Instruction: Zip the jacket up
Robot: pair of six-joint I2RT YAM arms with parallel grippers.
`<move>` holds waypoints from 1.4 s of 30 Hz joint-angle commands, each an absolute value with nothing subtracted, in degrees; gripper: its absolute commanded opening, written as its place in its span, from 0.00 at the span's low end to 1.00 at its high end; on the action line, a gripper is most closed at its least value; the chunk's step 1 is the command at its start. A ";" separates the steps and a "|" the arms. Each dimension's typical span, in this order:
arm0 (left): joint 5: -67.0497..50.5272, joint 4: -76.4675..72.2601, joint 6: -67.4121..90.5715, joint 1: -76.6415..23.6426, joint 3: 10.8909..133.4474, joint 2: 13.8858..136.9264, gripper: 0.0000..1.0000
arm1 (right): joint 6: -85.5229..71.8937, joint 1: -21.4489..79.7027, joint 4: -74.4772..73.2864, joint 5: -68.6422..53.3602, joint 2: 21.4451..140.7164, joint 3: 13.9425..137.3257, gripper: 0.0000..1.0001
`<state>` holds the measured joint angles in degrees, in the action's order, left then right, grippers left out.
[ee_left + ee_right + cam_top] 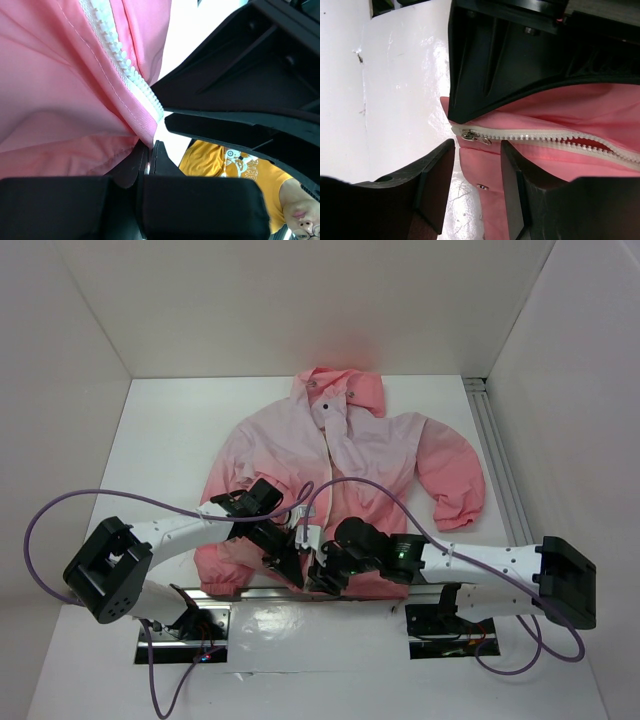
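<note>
The pink jacket (350, 455) lies flat on the table, hood at the far side, hem by the arm bases. Its white zipper (120, 55) is closed only at the bottom, and the metal slider (475, 136) sits at the hem end of the teeth. My left gripper (148, 150) is shut on the hem corner of the jacket beside the zipper's end; from above it shows at the hem (285, 562). My right gripper (477, 165) is open right beside it (326, 576). Its fingers straddle the pink hem just below the slider and do not touch it.
White walls enclose the table on three sides. An aluminium rail (498, 460) runs along the right edge. Purple cables (60, 510) loop over both arms. The left gripper's black body (520, 60) looms close above the slider. A person in a yellow shirt (235, 167) is beyond the table's near edge.
</note>
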<state>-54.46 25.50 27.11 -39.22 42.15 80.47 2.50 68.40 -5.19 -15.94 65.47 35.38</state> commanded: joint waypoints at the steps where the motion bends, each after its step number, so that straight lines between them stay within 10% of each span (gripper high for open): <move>1: -57.57 27.07 26.02 -39.73 43.77 79.89 0.00 | 3.69 68.91 -1.85 -18.02 66.18 36.91 0.49; 42: -57.57 27.07 25.49 -39.73 43.77 80.42 0.00 | 4.22 69.43 -2.99 -18.02 65.13 36.39 0.20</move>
<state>-54.54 26.57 26.89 -39.31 42.28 80.49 3.95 68.86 -4.12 -18.61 66.13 35.38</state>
